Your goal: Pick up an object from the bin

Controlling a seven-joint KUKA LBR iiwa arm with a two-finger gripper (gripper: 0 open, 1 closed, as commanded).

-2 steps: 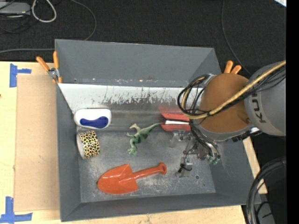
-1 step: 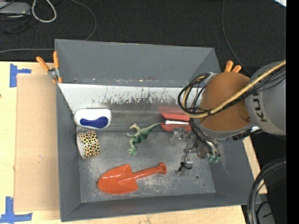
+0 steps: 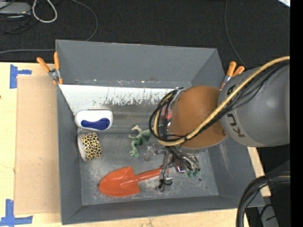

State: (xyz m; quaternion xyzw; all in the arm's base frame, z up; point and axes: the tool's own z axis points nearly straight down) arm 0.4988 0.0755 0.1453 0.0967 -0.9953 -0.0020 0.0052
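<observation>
Hiding most of the gripper [image 3: 164, 178], the arm's round orange cover [image 3: 196, 117] and a loop of black and yellow cables [image 3: 161, 122] hang over the right half of the bin [image 3: 137, 65]. Below the cover sits a dark tangle of metal parts and wires, and the gripper's tip is a thin dark shape low down in it. How far it is open, and whether it has hold of anything, cannot be told. The big grey arm body [image 3: 265, 108] is cut off by the right edge of the view. A small green thing [image 3: 194, 173] just right of the gripper is too small to name.

Nearest the gripper is an orange-red toy shovel [image 3: 124, 182], lying flat near the bin's front wall, blade to the left and handle to the right. The gripper's tip stands at the handle's right end, either touching it or just above it. A green toy figure [image 3: 138, 141] lies just left of the cover, behind the shovel. Further left, well apart from the gripper, lie a leopard-print roll [image 3: 90, 145] and, behind it by the back wall, a white thing with a blue patch [image 3: 93, 119].

The bin's floor is grey metal, scuffed and speckled, with a bright glare along the foot of the back wall. Beyond the bin is a black floor [image 3: 142, 13] with loose cords [image 3: 45, 6] lying on it.
</observation>
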